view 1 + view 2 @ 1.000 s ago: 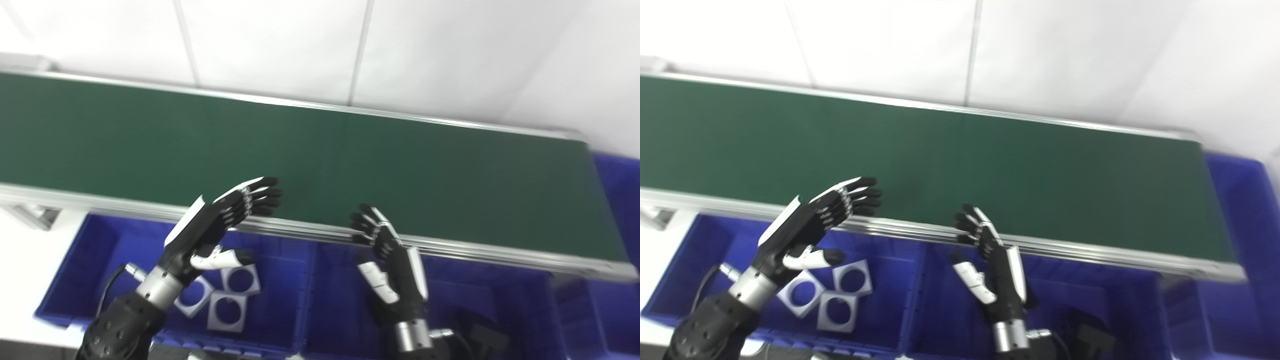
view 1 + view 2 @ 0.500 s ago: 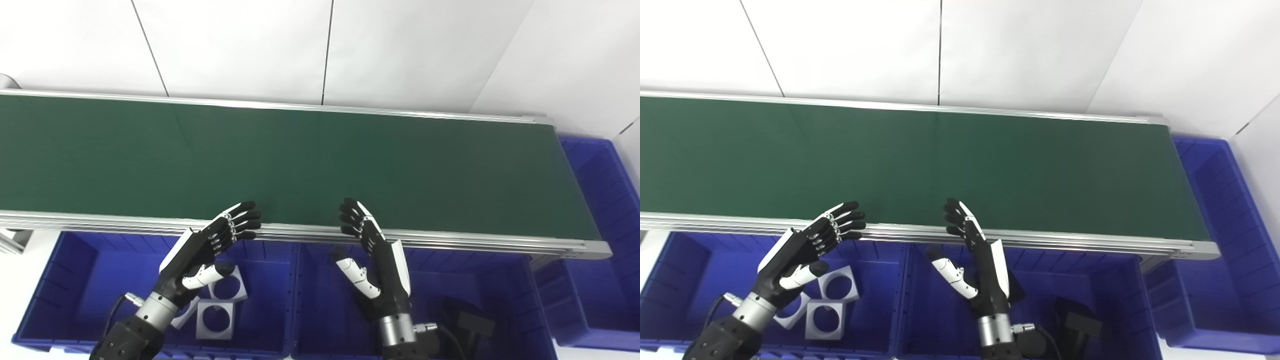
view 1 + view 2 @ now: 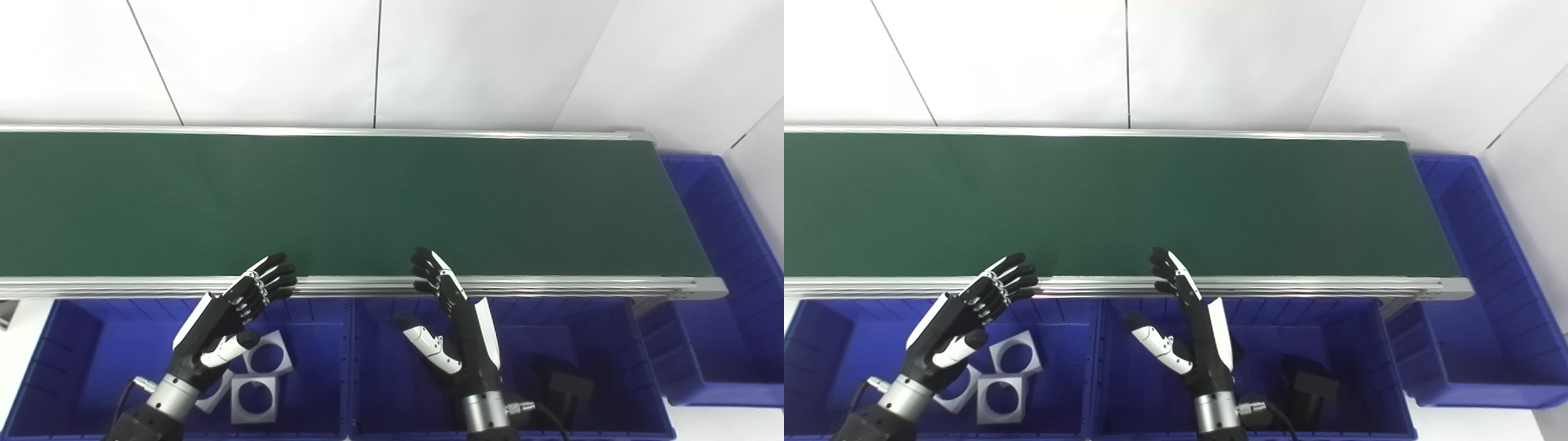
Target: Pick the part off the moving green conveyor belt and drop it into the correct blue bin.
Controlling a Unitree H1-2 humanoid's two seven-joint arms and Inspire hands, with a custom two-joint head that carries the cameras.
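Nearest you, along the bottom edge, you have two blue bins side by side: the left bin (image 3: 92, 343) holds three grey square plates with round holes (image 3: 252, 398), lying flat and overlapping near its middle, and the middle bin (image 3: 380, 367) holds a dark blocky part (image 3: 566, 389) toward its right end. Your left hand (image 3: 229, 318) rises over the left bin, fingers spread and extended, thumb apart below them, holding nothing; its fingertips (image 3: 278, 278) reach the near aluminium rail of the conveyor. Your right hand (image 3: 456, 331) stands upright over the middle bin, likewise spread with the thumb splayed to the left and nothing in its grasp, its fingertips (image 3: 425, 269) at the same rail. The two hands are well apart, palms turned roughly toward each other. Beyond them you see the green conveyor belt (image 3: 367, 202) running across the whole width, framed by silver rails (image 3: 551, 285) on its near and far edges. You cannot see any part on the belt anywhere along its visible length; the only parts in view are those already lying in the bins. At the belt's right end a third blue bin (image 3: 723, 245) runs away from you, its inside bare as far as it shows. Farthest back stands a white panelled wall (image 3: 429, 61) with thin dark seams.
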